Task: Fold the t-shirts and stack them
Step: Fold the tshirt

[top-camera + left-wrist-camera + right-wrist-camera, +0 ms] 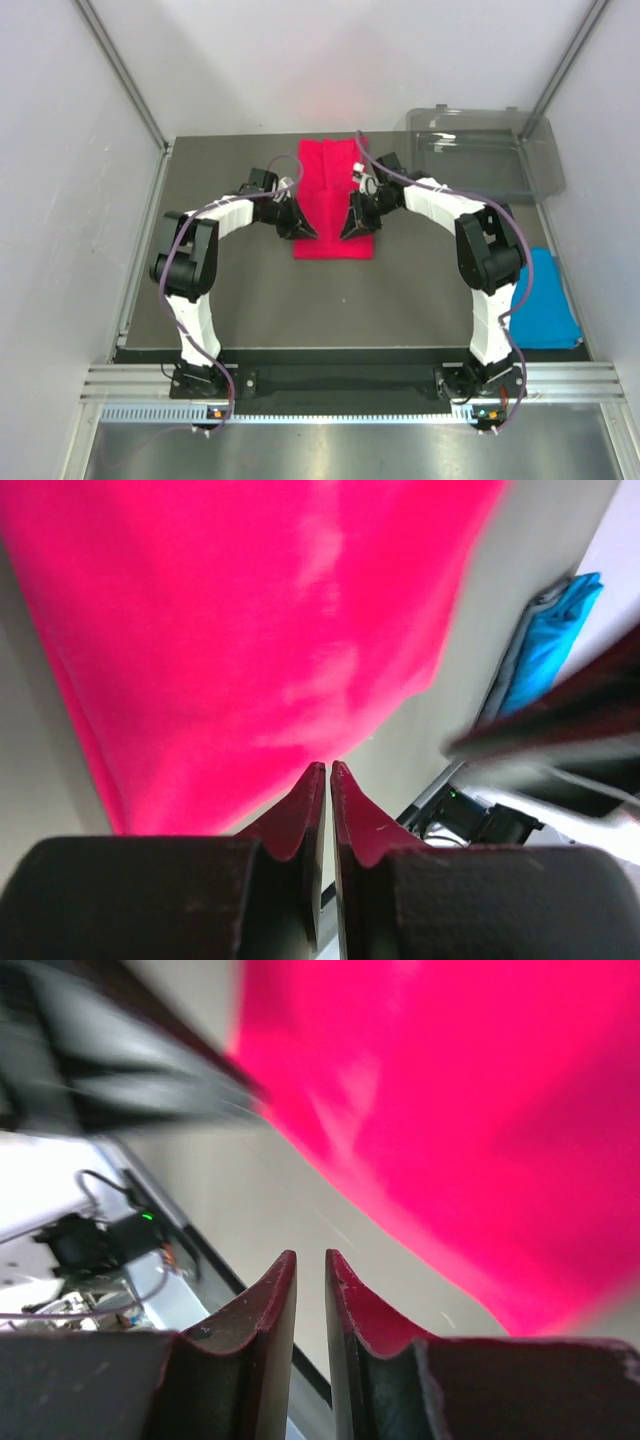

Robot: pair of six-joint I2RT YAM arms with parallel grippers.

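Left gripper (326,768) fingers closest to lens, all but together, nothing pinched. Right gripper (310,1255) narrowly apart, empty, bare table (400,300) behind. Seen from above: both arms bent inward, elbows out, tips close together over the middle of crimson-pink t-shirt (333,200), flat rectangle mid-table; contact unclear. Sky-blue t-shirt (547,300) by right table edge. Grey tray (490,150) at far right corner, seen only from above.

Bright even light, soft shadows; wrist pics blurry, pink shirt (250,630) oversat.
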